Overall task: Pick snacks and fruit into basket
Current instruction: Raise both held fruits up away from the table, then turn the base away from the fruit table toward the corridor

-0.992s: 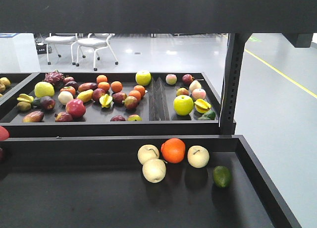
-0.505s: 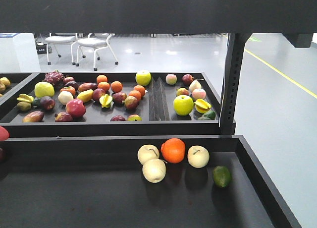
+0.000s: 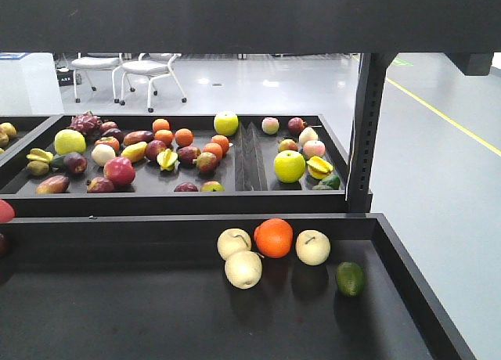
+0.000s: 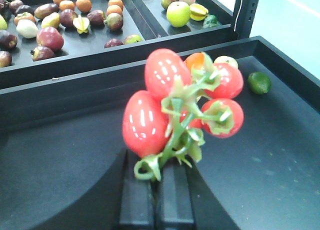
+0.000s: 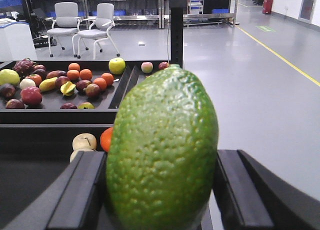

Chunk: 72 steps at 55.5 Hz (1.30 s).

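The bottom edge crops the held green fruit (image 5: 162,150).

Beyond the left jaws, the black shelf (image 4: 280,155) is carrying an orange (image 3: 274,237), three pale fruits (image 3: 243,269), perhaps pears, and a lime (image 4: 259,82) rightward.

Near tray (image 3: 117,313): orange (image 3: 274,237) by far wall; pears just left (image 3: 234,243), right (image 3: 313,247), near-left (image 3: 243,269); avocado (image 3: 351,279) further right, apart. Far tray (image 3: 196,204) behind: fruit both sides of divider (image 3: 250,156). Post (image 3: 365,133) at its right corner. Chairs (image 3: 149,66) beyond.
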Tool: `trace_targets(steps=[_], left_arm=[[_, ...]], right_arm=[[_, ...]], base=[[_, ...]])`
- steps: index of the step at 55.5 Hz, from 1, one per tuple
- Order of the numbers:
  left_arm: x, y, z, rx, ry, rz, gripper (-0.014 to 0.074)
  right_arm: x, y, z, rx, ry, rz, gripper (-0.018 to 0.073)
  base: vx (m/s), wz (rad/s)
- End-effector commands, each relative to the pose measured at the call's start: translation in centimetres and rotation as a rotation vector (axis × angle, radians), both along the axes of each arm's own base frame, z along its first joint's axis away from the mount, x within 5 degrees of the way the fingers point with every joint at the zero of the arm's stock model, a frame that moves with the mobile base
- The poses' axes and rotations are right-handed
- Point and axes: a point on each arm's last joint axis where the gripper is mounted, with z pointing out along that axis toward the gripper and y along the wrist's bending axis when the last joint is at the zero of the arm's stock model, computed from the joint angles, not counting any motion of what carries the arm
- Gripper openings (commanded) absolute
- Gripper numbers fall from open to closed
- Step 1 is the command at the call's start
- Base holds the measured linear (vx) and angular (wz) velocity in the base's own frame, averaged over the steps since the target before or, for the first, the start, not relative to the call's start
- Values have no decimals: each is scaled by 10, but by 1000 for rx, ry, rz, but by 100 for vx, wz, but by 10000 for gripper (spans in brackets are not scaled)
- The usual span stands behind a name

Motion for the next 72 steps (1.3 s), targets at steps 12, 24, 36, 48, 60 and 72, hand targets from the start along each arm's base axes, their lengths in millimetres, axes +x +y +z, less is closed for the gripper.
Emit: trace_targets(steps=[12, 24, 36, 48, 60, 72], left_arm=[[0, 0, 18, -37, -106, 14, -3], [0, 0, 18, -37, -106, 14, -3], [0, 0, 18, -37, -106, 14, -3], [0, 0, 17, -37, -105, 14, -3], [0, 0, 17, -37, -105, 14, -3], [0, 0, 17, -37, -105, 14, -3]], right_arm=[[-1, 0, 16, -24, -109, 9, -4], [-1, 0, 16, -24, -109, 9, -4], [-1, 0, 16, -24, -109, 9, -4], [-1, 0, 16, -24, -109, 9, -4], [-1, 0, 16, -24, -109, 9, -4], [-1, 0, 16, -24, -109, 9, -4]], base=[[-2, -2], [-4, -10], [-4, -17], [-4, -21], [-6, -29], [-9, -34]])
